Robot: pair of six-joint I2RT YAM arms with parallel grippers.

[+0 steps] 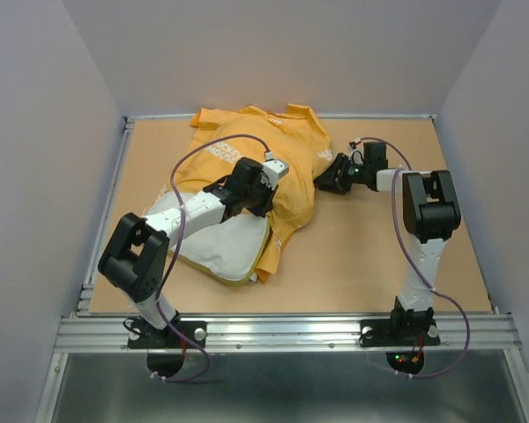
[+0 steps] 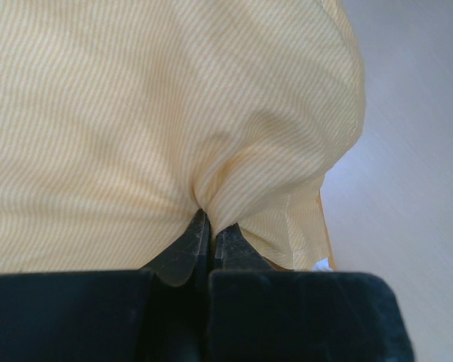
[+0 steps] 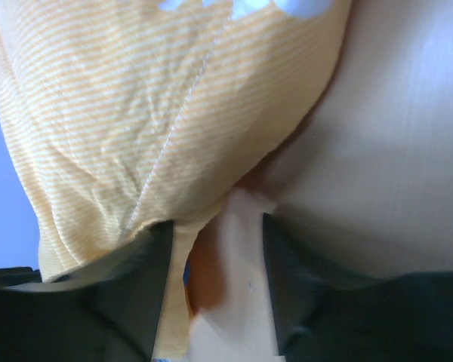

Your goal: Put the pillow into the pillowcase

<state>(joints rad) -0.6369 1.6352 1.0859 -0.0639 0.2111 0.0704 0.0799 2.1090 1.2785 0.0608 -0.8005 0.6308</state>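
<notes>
Pillowcase [image 1: 256, 145], orange-yellow fabric, clamped tight in left gripper [image 2: 210, 226]; right gripper [image 3: 217, 226] spread apart. Opening best drawn evenly over plump white quilted pillow [image 1: 216, 251].

Pale grey walls [image 1: 291, 53] enclose a tan tabletop [image 1: 379, 256] edged by aluminium rail [image 1: 291, 328].

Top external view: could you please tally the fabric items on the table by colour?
White pillow: 1
Orange-yellow pillowcase: 1
Total: 2
</notes>
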